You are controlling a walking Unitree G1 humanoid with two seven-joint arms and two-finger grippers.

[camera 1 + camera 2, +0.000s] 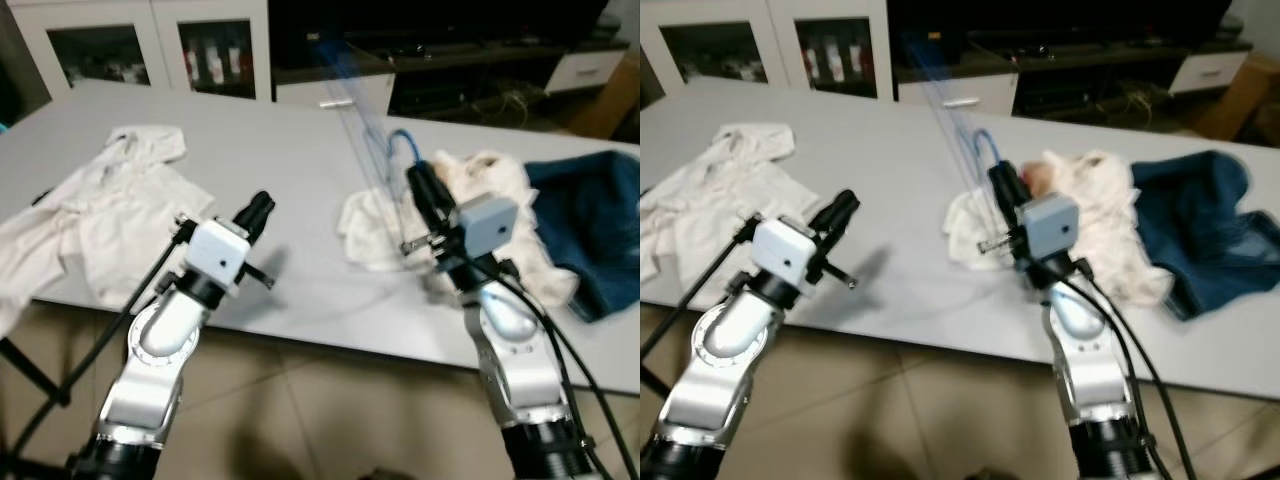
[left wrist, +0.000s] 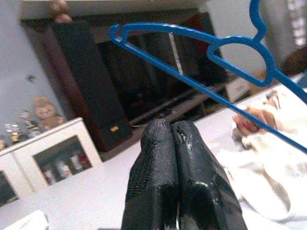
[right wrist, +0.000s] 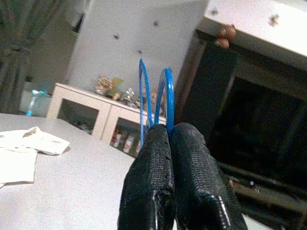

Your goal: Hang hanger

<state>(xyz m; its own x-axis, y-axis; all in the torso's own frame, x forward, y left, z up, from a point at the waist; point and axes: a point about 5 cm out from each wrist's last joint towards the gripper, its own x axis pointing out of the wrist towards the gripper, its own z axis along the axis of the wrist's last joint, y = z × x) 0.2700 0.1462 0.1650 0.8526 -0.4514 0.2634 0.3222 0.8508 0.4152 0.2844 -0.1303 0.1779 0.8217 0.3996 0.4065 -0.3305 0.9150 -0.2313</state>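
Blue hanger (image 2: pixel 201 52) upright in right gripper (image 3: pixel 170 139)

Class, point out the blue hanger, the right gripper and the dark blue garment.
blue hanger (image 2: pixel 192 36), left wrist view, upper bar.
right gripper (image 1: pixel 420 180), left eye view, fingertips.
dark blue garment (image 1: pixel 590 220), left eye view, middle of cloth.

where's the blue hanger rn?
The blue hanger is held up in the right claw, raised over the grey table above the cream garment, right of centre in the head views.

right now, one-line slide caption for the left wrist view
Left claw shut and empty above the table, the blue hanger held up just beyond it.
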